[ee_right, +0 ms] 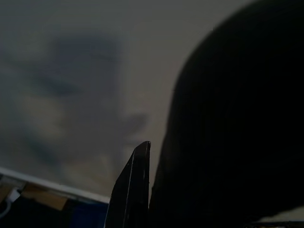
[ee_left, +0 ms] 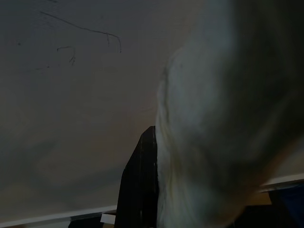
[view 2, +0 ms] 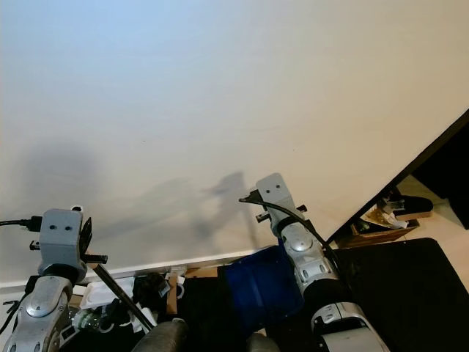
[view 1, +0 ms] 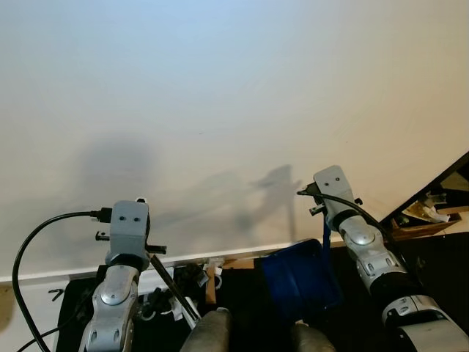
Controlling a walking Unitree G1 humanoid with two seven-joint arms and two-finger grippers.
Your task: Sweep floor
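I face a white wall point(view 1: 220, 110) from close up. My left gripper point(view 1: 130, 251) sits low on the left, shut on a thin dark broom handle point(view 1: 174, 295) that slants down toward my body. A black finger point(ee_left: 140, 185) shows in the left wrist view beside a blurred pale mass. My right gripper point(view 1: 331, 202) is low on the right, shut on the handle of a blue dustpan point(view 1: 300, 282) that hangs beside the forearm. In the right wrist view a black finger point(ee_right: 130, 190) lies against a large dark shape.
A white baseboard point(view 1: 66, 271) runs along the wall's foot above dark floor point(view 2: 410, 286). Small clutter point(view 1: 179, 282) lies at the wall base between the arms. A wooden box point(view 1: 421, 220) with odds and ends and a black panel point(view 2: 454, 161) stand at the right.
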